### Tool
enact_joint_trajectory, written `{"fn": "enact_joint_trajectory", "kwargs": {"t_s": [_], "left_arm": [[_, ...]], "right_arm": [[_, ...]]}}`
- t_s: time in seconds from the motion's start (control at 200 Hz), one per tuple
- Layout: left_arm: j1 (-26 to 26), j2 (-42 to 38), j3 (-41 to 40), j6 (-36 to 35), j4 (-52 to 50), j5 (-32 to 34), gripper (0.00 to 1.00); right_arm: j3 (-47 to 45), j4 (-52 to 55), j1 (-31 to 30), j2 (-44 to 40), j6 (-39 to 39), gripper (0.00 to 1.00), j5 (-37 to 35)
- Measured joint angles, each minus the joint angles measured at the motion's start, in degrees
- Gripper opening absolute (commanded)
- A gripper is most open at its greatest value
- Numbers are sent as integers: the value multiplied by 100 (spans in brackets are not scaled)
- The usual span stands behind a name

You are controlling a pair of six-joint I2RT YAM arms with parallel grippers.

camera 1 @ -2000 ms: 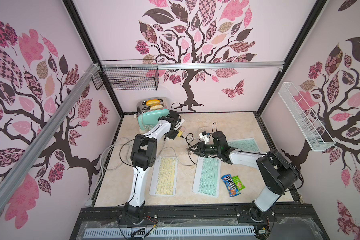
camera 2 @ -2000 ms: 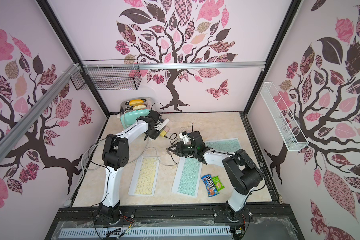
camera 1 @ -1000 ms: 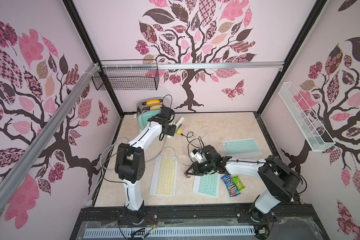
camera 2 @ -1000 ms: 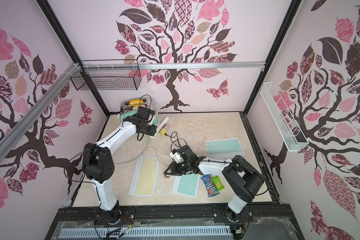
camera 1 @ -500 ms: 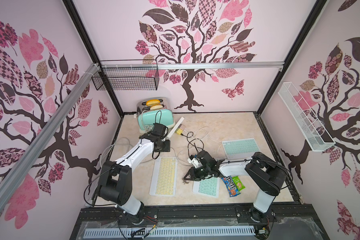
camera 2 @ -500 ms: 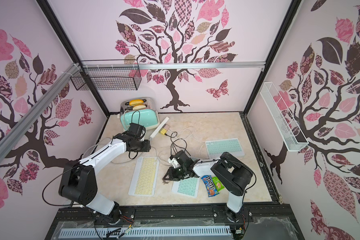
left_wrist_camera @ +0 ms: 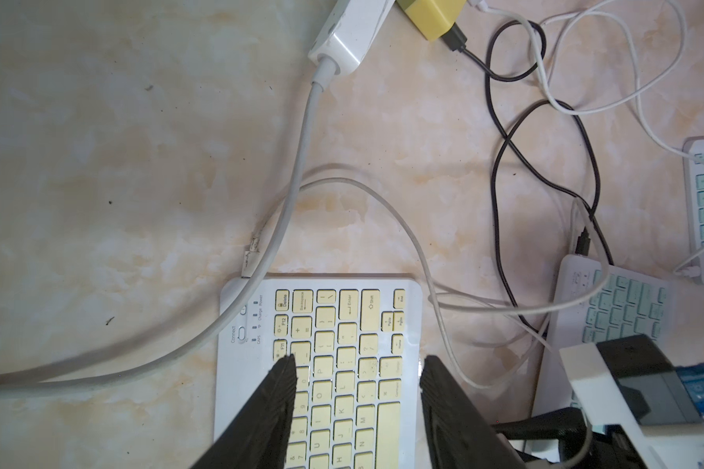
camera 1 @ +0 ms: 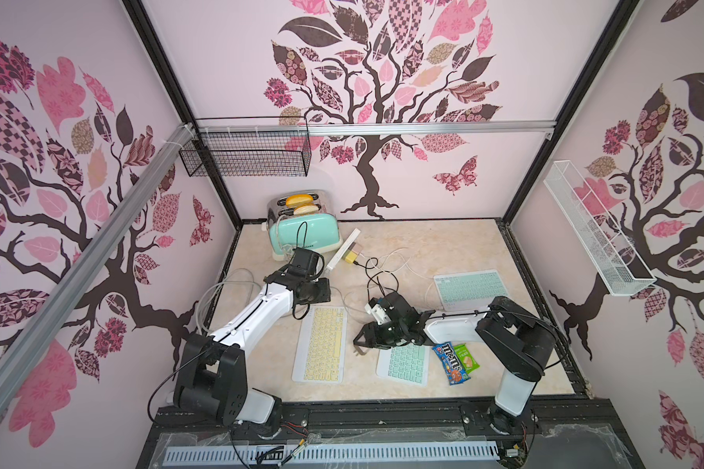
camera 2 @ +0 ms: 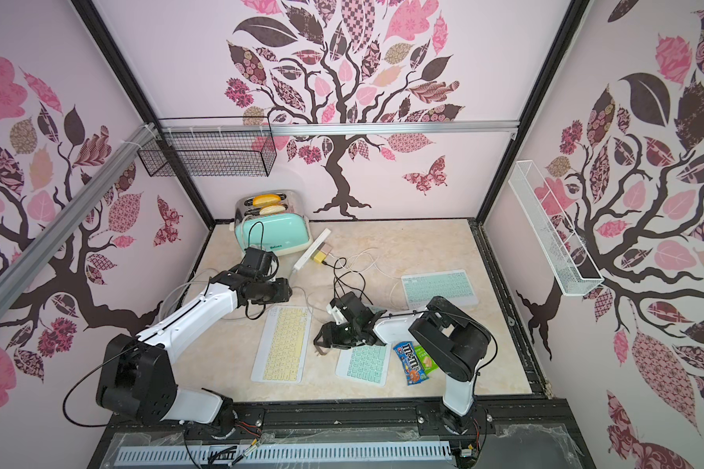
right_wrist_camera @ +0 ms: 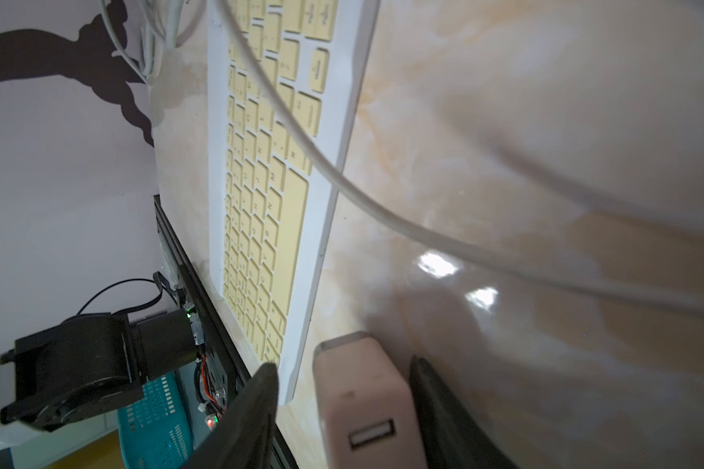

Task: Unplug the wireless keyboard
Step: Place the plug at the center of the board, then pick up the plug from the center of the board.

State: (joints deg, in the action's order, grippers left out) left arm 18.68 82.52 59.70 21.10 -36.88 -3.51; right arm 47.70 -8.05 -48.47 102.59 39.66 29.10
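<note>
You have the yellow keyboard (camera 1: 320, 345) lying flat on the near left part of the table (camera 1: 444, 243), one short end toward the back wall. A thin white cable (left_wrist_camera: 342, 181) leaves its far left corner, arcs over the table and comes back along its right side. You cannot tell where it ends.

Your right gripper (right_wrist_camera: 342, 365) sits low between the yellow keyboard and the near mint keyboard (camera 1: 405, 361). Its jaws stand apart on either side of a pink adapter (right_wrist_camera: 362, 398). One finger lies against the adapter and the other stands clear, so nothing is clamped. The adapter's USB socket faces the wrist camera and is empty.

Your left gripper (left_wrist_camera: 356, 359) hangs over the far end of the yellow keyboard, its jaws spread with only keys showing between them.

A black cable (left_wrist_camera: 583, 243) is plugged into the near mint keyboard. Your right arm lies across that keyboard's far half, and a candy bag (camera 1: 450, 361) lies just beside it. The far mint keyboard (camera 1: 472, 288) lies well apart at the right. The strip (camera 1: 344, 248) leans by the toaster (camera 1: 305, 233) with a yellow adapter (left_wrist_camera: 431, 16) plugged into it.
</note>
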Motion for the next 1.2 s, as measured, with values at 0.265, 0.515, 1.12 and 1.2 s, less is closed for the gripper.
{"fn": "enact_joint_trajectory", "kwargs": {"t_s": [0.265,0.515,1.12,1.2], "left_arm": [[61,-306,-111,52,7,-24,54],[638,-396,-319,101,-22,116,55],[1692,-979,-1438,216,789,-258,58],[2173,-990,-1486,181,986,-208,63]], "right_arm": [[66,680,-11,-433,-221,85,-485],[70,1377,-11,-1008,-479,96,-732],[262,2688,883,-1624,-754,98,-1032],[262,2949,881,-1808,-1058,98,-1300]]}}
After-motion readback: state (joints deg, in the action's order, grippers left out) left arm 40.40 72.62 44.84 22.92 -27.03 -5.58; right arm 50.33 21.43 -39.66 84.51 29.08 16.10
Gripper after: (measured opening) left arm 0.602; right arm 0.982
